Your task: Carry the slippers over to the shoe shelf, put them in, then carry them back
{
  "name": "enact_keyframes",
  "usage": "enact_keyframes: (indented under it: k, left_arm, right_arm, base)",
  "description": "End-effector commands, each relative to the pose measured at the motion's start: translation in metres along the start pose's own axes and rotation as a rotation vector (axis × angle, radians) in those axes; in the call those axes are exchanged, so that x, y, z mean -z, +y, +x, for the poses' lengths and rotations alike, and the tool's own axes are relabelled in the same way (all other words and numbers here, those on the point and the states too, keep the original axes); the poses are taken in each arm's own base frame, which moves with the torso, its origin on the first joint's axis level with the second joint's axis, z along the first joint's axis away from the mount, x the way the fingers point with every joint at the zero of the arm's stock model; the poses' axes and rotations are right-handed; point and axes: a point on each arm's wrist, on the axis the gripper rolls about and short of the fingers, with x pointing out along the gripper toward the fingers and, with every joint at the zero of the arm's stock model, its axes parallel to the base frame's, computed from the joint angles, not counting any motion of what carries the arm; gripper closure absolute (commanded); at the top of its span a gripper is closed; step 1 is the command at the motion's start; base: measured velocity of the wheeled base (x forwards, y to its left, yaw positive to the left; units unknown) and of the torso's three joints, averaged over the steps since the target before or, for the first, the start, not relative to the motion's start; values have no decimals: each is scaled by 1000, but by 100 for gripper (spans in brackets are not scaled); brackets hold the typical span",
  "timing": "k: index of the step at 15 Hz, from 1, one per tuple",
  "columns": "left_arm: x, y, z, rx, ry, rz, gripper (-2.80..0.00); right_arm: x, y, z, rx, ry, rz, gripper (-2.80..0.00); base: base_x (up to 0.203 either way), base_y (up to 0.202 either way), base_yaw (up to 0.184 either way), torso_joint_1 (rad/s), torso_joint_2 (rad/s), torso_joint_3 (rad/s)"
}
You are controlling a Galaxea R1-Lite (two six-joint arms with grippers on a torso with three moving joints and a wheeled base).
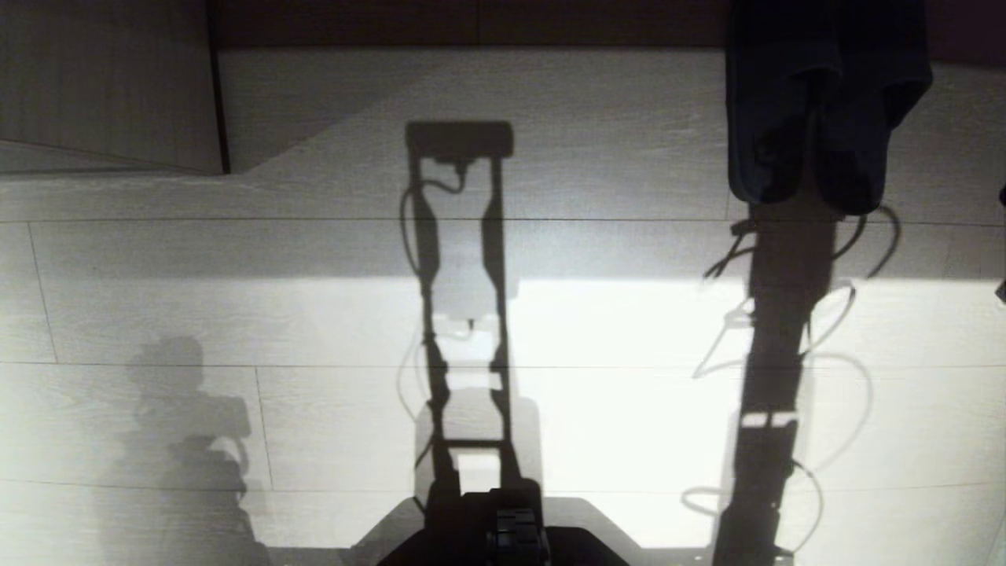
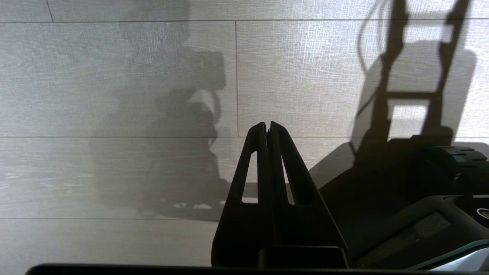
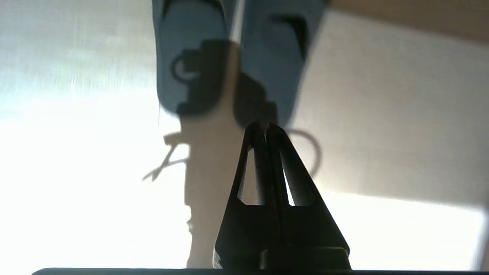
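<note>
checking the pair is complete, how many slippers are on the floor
2: the slippers lie side by side on the floor, far right in the head view, just beyond the right gripper. Nothing seems hidden.

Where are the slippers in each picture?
Head view: the slippers lie at the top right, side by side on the floor.
Left wrist view: not in it.
Right wrist view: top middle, just beyond the shut right tool.
Shared landmark: the pale wood-grain floor.

A home or hotel room: pale wood-plank floor, wood-grain furniture panel, and fabric slippers on the floor.
</note>
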Motion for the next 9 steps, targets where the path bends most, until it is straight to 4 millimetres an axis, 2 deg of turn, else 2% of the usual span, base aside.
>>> enact_keyframes:
  k: [1, 3, 5, 9]
  left_arm:
    - [0, 0, 0, 0, -1, 0, 0]
    - [0, 0, 0, 0, 1, 0, 0]
    - [0, 0, 0, 0, -1, 0, 0]
    - [0, 0, 0, 0, -1, 0, 0]
  right_arm:
    - [0, -4, -53, 12, -24, 8, 0]
    - [6, -7, -90, 16, -16, 9, 0]
    - [22, -9, -127, 3, 27, 6, 0]
    - [76, -5, -177, -54, 123, -3, 0]
  base:
    - [0, 0, 0, 0, 0, 0]
    - [0, 0, 0, 0, 0, 0]
    - [0, 0, 0, 0, 0, 0]
    - [0, 0, 0, 0, 0, 0]
